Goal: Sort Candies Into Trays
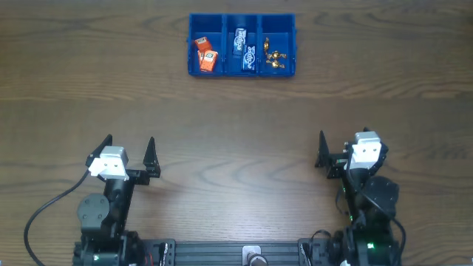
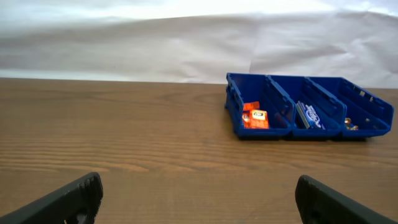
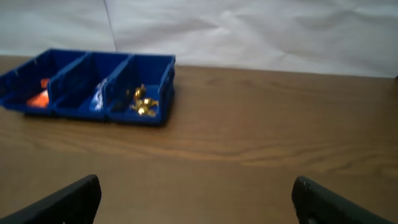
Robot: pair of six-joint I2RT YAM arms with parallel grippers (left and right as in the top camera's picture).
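Top view: brown wood-grain bench. A blue plastic three-compartment tray sits near the far edge, about midway along it. Its left compartment holds the orange-wrapped candies, the middle one the blue-wrapped candies, the right one the small gold-wrapped candies. The left gripper is toward the near left corner, fingers spread wide, nothing between them. The right gripper is toward the near right corner, likewise spread and holding nothing. Both are well apart from the tray. Left wrist view: the left gripper has its two dark fingers far apart over bare bench. The tray stands well ahead by the far edge, with the orange candies in the end compartment nearest this arm's side, the blue ones in the middle and a glimpse of gold at the other end. Right wrist view: the right gripper is splayed wide with bare bench between its fingers. The tray is well ahead, with the gold candies in the closest compartment, blue in the middle and orange farthest.
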